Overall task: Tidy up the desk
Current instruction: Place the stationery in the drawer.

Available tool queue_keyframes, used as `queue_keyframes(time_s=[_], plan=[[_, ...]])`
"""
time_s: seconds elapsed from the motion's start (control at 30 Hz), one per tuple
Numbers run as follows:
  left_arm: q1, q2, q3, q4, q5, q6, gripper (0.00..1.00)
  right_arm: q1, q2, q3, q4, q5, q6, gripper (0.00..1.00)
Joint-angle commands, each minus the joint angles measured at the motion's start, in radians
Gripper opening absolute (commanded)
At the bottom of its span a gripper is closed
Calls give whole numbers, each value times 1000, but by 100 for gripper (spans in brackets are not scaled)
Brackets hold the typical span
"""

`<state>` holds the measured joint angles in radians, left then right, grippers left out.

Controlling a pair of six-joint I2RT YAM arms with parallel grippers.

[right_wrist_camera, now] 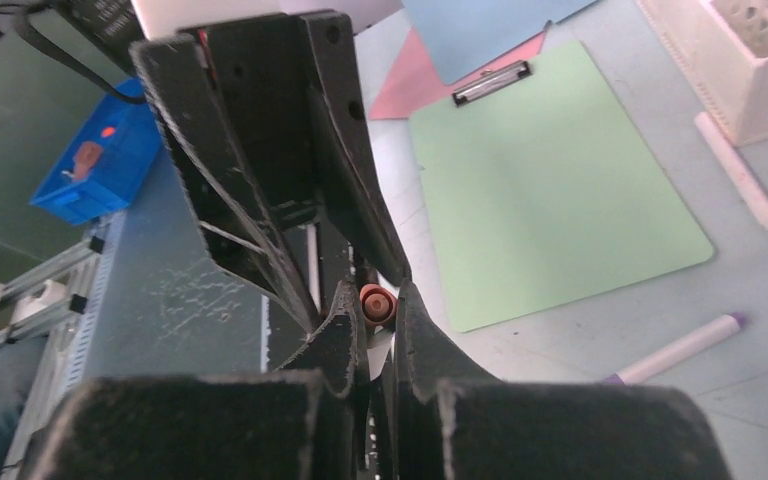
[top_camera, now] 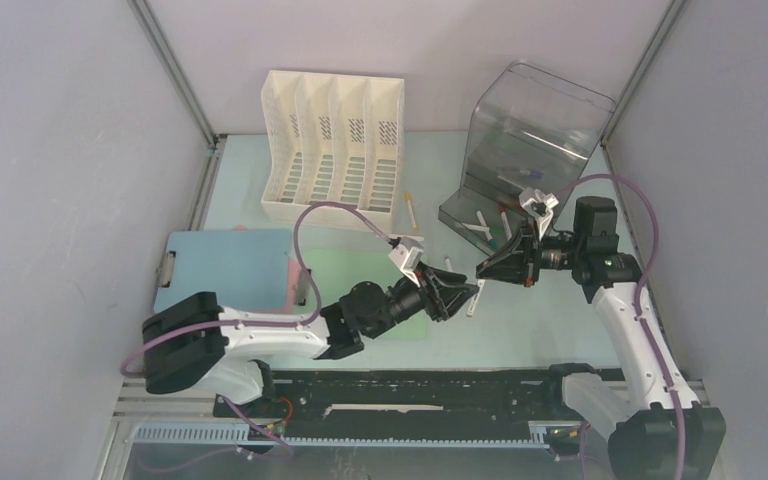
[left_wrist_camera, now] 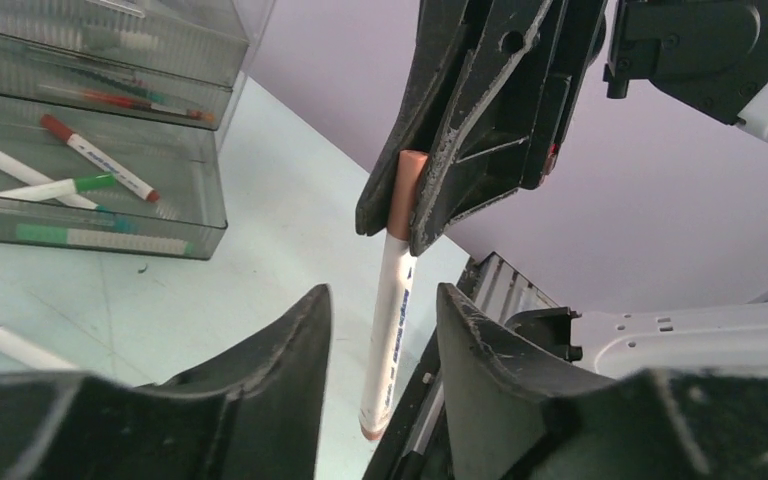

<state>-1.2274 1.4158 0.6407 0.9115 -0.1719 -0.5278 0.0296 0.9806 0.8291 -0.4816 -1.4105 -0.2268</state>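
Above the pale green desk (top_camera: pixel 560 310) the two grippers meet tip to tip. My right gripper (right_wrist_camera: pixel 375 295) is shut on the orange-brown cap of a white marker (left_wrist_camera: pixel 392 320). The marker hangs from the right gripper (left_wrist_camera: pixel 392 232), pointing down toward the desk's near edge. My left gripper (left_wrist_camera: pixel 382 300) is open, its fingers standing on either side of the marker's barrel with a gap on both sides. In the top view the left gripper (top_camera: pixel 465 295) and right gripper (top_camera: pixel 485 270) are near the middle of the desk. The orange cap end (right_wrist_camera: pixel 375 303) shows between the right fingers.
A clear drawer box (top_camera: pixel 520 150) with several markers in its tray (left_wrist_camera: pixel 90 200) stands at the back right. A white file rack (top_camera: pixel 332 140) is at the back. A blue clipboard (top_camera: pixel 225 265) and green clipboard (right_wrist_camera: pixel 550 170) lie left. A purple-capped marker (right_wrist_camera: pixel 675 348) lies loose.
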Motion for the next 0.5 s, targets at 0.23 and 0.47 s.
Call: queue_keyframes(time_s=[0.23, 0.47], plan=[[-2, -259, -117, -201, -180, 160, 81, -22, -103, 18, -74, 269, -226, 0], [15, -419, -217, -304, -345, 153, 100, -22, -145, 19, -55, 478, -261, 0]])
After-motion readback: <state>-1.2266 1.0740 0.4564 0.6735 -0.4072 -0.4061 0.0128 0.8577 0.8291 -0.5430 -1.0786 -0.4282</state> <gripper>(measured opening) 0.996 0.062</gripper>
